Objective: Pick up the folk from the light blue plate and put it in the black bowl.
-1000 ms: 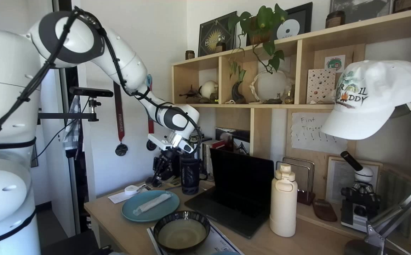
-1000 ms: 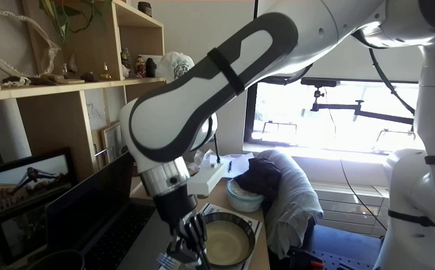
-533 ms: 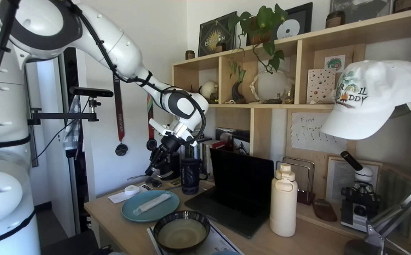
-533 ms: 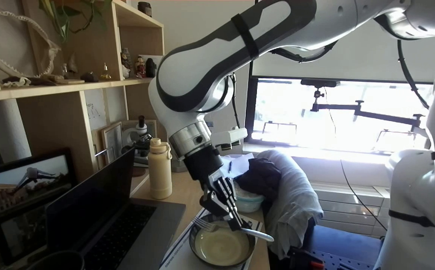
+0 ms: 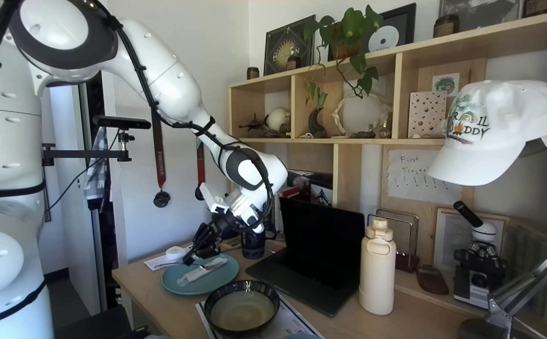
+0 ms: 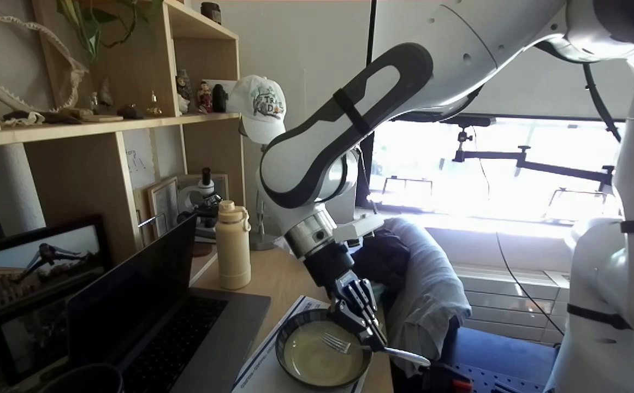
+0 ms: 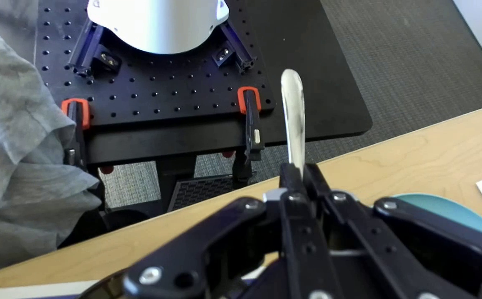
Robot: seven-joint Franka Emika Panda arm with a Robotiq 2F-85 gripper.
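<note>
My gripper (image 5: pixel 188 260) is shut on the fork (image 6: pixel 410 357), gripping its silver handle. In the wrist view the handle (image 7: pixel 293 112) sticks out past the fingertips (image 7: pixel 291 176). The tines show on the other side of the gripper (image 6: pixel 375 344) in an exterior view, where they overlap the black bowl (image 6: pixel 317 367). The bowl (image 5: pixel 242 311) has a dark rim and a dull olive inside, with nothing seen in it. In an exterior view the fork overlaps the light blue plate (image 5: pixel 221 278); the plate also shows in the wrist view (image 7: pixel 448 207).
A white wrapped packet (image 5: pixel 202 271) lies on the plate. The bowl stands on a white mailer (image 6: pixel 262 376). An open laptop (image 5: pixel 320 254), a dark mug (image 5: pixel 253 246), a cream bottle (image 5: pixel 378 275) and a tape roll (image 5: pixel 175 253) stand around. The table's edge (image 7: pixel 407 133) runs near the gripper.
My gripper has swung away from the mug side toward the bowl's side and stayed at about the same height. The fork has stayed in it and moved along. Bowl and plate have not moved.
</note>
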